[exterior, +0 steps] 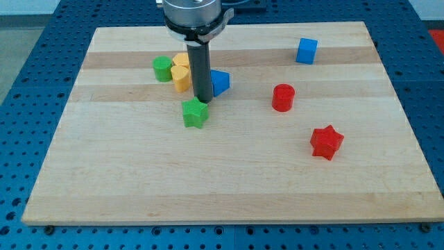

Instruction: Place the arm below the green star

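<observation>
The green star [195, 113] lies on the wooden board [229, 180], left of centre. My tip [204, 101] stands just above the star's upper right edge, touching or nearly touching it. The rod rises from there toward the view's top. The tip sits between the star and a blue block [220, 82] to its upper right.
A green block [163, 69] and two yellow blocks [180, 76] cluster left of the rod. A red cylinder [283, 97] stands right of centre, a red star [326, 142] lower right, a blue cube [306, 51] at the upper right.
</observation>
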Robot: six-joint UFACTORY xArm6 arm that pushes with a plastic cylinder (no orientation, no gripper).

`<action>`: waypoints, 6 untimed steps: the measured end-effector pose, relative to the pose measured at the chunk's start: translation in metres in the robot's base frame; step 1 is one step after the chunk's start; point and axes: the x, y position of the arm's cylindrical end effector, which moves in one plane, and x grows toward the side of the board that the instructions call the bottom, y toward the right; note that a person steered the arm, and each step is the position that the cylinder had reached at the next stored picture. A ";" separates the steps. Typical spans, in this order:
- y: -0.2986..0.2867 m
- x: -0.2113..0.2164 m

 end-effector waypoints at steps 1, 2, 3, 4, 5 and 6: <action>0.034 0.041; 0.075 0.082; 0.069 0.101; 0.026 0.105; -0.014 0.099; -0.024 0.076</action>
